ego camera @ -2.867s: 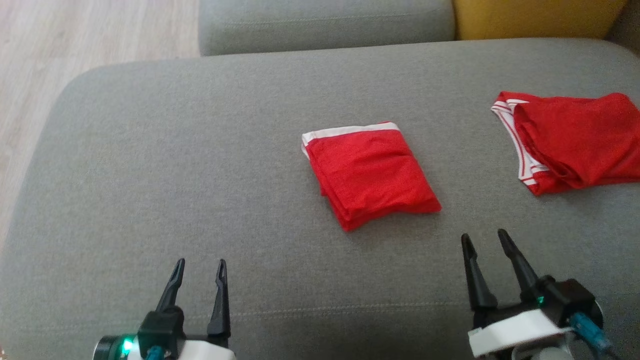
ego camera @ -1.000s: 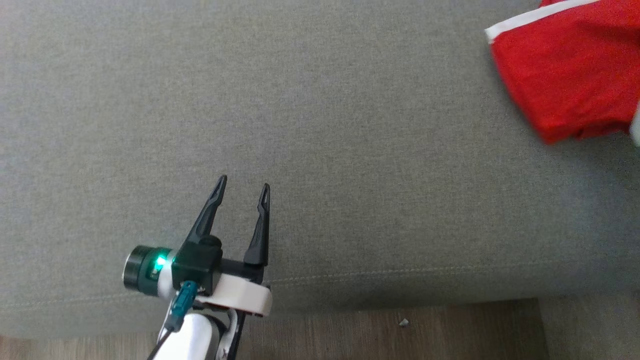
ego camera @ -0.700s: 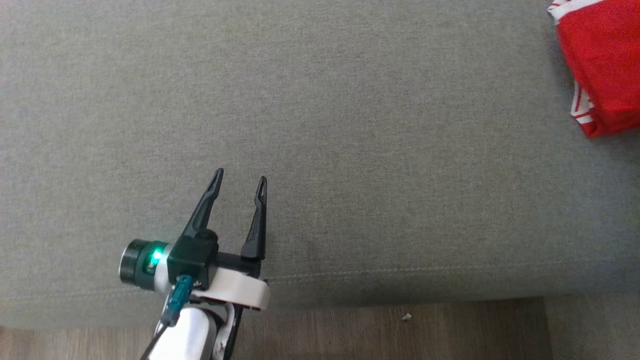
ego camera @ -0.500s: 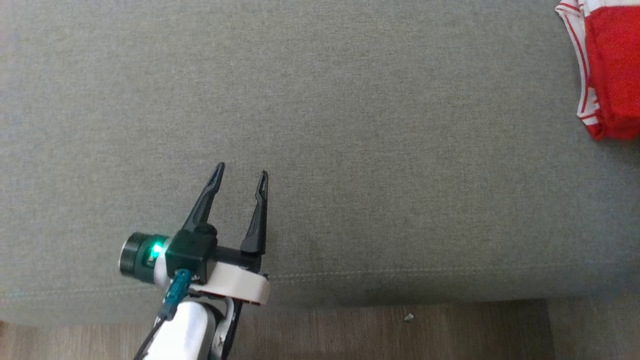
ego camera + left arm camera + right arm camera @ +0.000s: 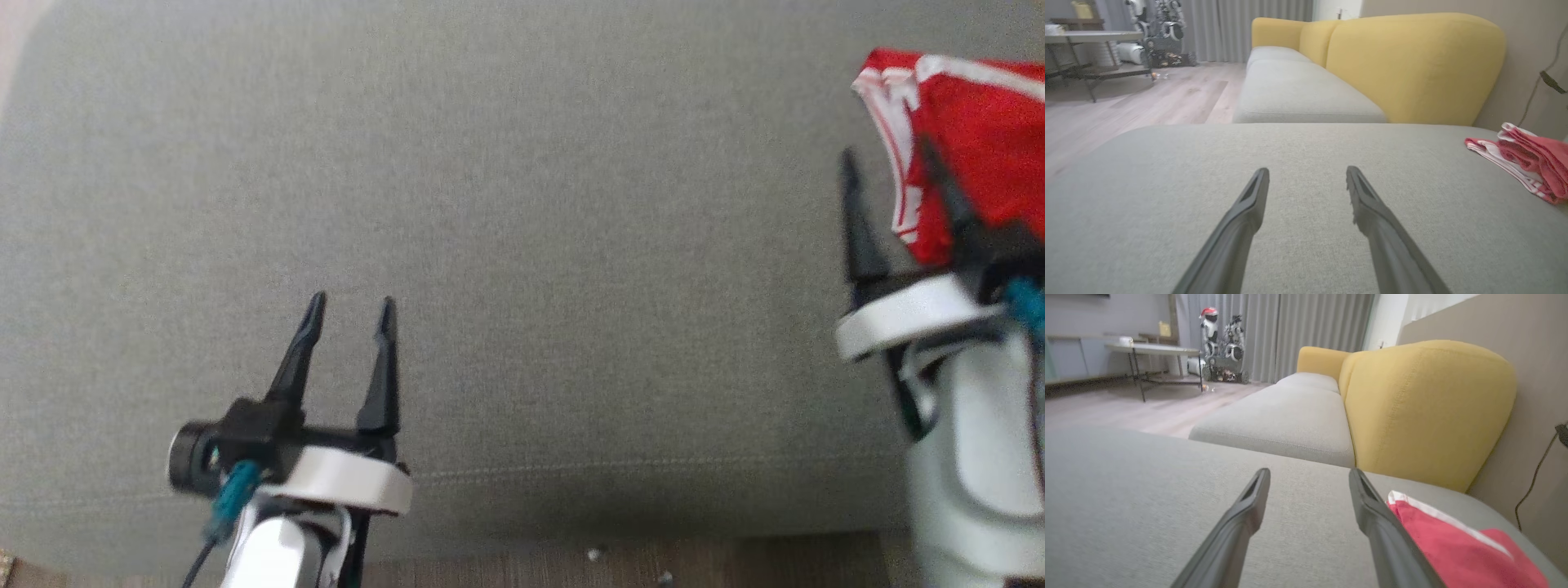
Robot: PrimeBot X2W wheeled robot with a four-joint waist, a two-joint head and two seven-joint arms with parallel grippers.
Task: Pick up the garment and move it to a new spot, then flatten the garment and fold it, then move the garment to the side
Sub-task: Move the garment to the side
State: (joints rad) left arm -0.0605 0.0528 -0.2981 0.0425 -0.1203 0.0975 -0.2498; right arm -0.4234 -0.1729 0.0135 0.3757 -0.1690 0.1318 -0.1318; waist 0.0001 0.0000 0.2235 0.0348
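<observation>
The red garment (image 5: 988,139) with a white band lies folded at the far right of the grey sofa cushion (image 5: 571,245). A red-and-white striped edge (image 5: 896,155) shows at its left side. My right gripper (image 5: 887,155) stands open just left of the garment, its outer finger overlapping the cloth in the head view. In the right wrist view the garment (image 5: 1453,547) lies right of the open right gripper (image 5: 1309,471), with only bare cushion between the fingers. My left gripper (image 5: 351,304) is open and empty over the cushion's front. The left gripper (image 5: 1308,170) has the garment (image 5: 1531,163) far to its right.
A yellow backrest (image 5: 1412,61) and a second grey seat (image 5: 1298,94) stand beyond the cushion. The beige wall with a dark cable (image 5: 1535,477) is right behind the garment. Wooden floor (image 5: 653,563) runs along the cushion's front edge.
The head camera has shifted. My right gripper has come into the head view at the right, open beside the garment. The left gripper stays open in about the same pose.
</observation>
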